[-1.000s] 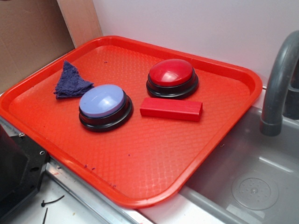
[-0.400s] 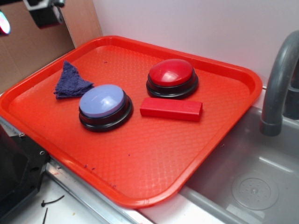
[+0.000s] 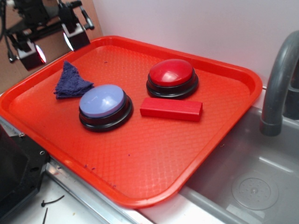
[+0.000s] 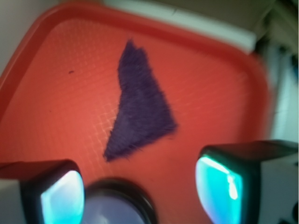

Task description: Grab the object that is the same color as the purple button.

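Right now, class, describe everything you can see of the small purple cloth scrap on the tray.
The cloth scrap is dark purple-blue, fuzzy like felt or fleece, roughly triangular with frayed edges. It lies flat on the red tray, near the tray's back left corner, just beside the purple button but apart from it. Nothing rests on it. The gripper hangs above it with jaws spread, not touching. In the wrist view the scrap shows between the fingers.

A plain white wall (image 3: 196, 23) is running behind the scene — brown cardboard (image 3: 28, 46) is leaning at far left. A grey sink basin (image 3: 243, 172) is sitting at right, its grey faucet (image 3: 275, 88) arching over it.
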`<state>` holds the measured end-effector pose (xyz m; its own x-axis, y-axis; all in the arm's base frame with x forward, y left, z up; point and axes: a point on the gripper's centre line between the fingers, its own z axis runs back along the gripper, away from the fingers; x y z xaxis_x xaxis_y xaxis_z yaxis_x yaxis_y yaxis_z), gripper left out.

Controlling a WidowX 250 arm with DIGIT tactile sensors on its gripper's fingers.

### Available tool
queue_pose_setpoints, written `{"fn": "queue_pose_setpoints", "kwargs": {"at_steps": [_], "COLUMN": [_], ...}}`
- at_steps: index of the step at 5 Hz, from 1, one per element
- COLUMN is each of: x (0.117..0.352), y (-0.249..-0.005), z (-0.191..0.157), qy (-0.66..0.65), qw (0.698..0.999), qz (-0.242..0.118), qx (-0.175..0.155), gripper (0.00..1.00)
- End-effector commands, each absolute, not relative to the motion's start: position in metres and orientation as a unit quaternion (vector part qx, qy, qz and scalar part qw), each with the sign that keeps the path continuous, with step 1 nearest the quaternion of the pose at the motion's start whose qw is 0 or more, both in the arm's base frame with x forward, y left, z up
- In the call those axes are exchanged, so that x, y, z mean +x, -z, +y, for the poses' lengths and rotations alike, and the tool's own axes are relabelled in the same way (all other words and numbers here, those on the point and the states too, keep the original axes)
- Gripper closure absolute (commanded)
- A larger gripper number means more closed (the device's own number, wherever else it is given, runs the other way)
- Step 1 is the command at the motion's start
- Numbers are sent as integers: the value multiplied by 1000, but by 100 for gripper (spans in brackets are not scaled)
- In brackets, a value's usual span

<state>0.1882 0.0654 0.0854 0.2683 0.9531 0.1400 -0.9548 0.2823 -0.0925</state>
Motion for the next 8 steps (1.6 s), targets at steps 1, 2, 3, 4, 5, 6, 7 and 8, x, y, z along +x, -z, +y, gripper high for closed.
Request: {"fn": "queue_pose_setpoints", "kwargs": {"at_steps": [1,2,3,4,5,6,7,8], "x": [204,205,206,202,200,202,206,210], "y": [-49,-32,-24,-21,-23,-29,-49,-80], "z": [91,97,102,106,105,101,91,83], "qy": [-624,-630,-627,-633,-633,-591,-486,-375], "qw": [774,773,776,771,771,803,872,927], "qz": [-101,-79,-71,-67,-67,-74,-61,-14], "qx": [40,14,-7,-15,-15,-24,-22,-11], "gripper": [0,0,11,100,100,100,100,100]}}
